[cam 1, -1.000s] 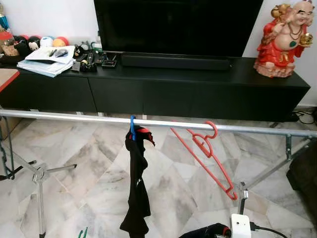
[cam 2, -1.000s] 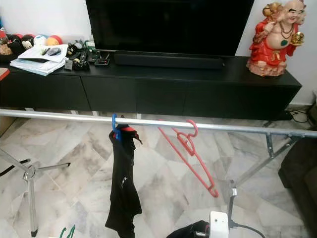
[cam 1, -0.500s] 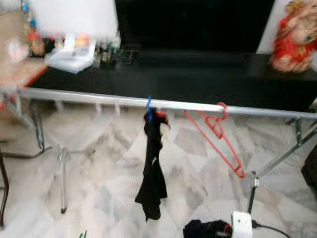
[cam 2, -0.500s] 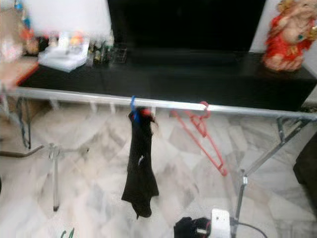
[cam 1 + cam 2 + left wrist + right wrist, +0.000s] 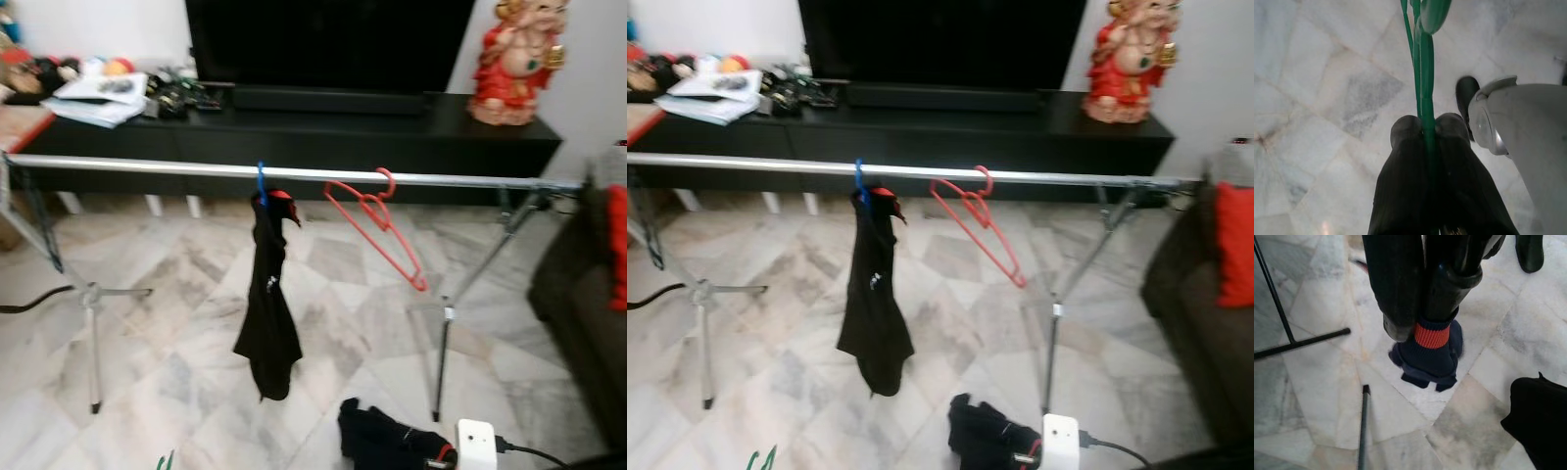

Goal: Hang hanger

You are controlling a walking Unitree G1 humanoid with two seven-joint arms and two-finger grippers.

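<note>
Left gripper (image 5: pixel 1422 128) clamping a green hanger (image 5: pixel 1420 58) between its fingers (image 5: pixel 1405 147), holding it low over the marble floor (image 5: pixel 176 333). Right gripper (image 5: pixel 1422 328) pinching a dark blue cloth (image 5: pixel 1430 360) with a red band, closed on it above the floor. Ahead, spanning the room, a silver rail (image 5: pixel 147 166) carrying a black garment (image 5: pixel 267 304) on a blue hook and a red hanger (image 5: pixel 377 225) hanging tilted. Standing behind, a black cabinet (image 5: pixel 323 137).

No legible text, perhaps from blur.
</note>
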